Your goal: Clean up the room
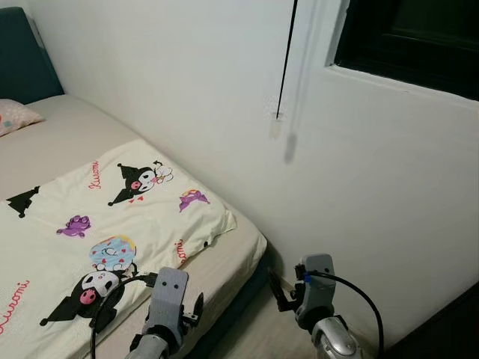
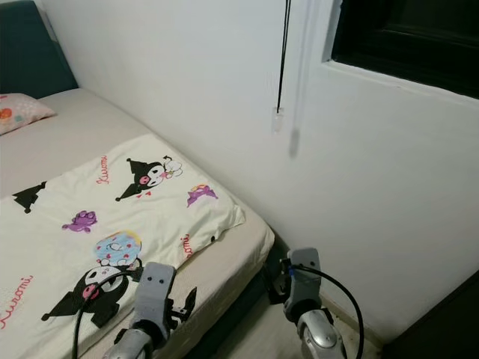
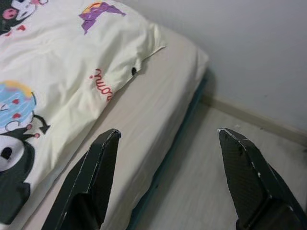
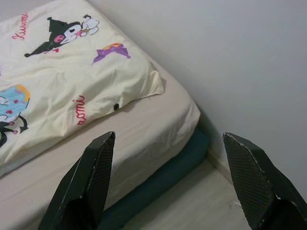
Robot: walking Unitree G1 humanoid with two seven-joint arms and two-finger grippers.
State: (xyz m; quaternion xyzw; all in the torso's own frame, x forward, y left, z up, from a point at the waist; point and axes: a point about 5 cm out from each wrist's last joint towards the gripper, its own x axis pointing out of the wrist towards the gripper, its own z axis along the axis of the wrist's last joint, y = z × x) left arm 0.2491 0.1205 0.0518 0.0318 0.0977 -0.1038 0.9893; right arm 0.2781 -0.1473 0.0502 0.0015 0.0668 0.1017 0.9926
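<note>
Lying on the bed (image 1: pixel 224 273), a cream cartoon-printed duvet (image 1: pixel 112 217) reached near its foot corner. The left gripper (image 3: pixel 165 143) and right gripper (image 4: pixel 168 143) both hovered spread and empty short of that corner, beside the white wall (image 1: pixel 359 164).

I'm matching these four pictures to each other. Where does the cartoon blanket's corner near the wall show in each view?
Left eye view: blanket corner just below centre, on the bed beside the wall.
Right eye view: corner at centre.
Left wrist view: corner near the top, beyond the open left gripper.
Right wrist view: corner above centre, beyond the open right gripper.
Shared landmark: the purple print beside the corner.
</note>
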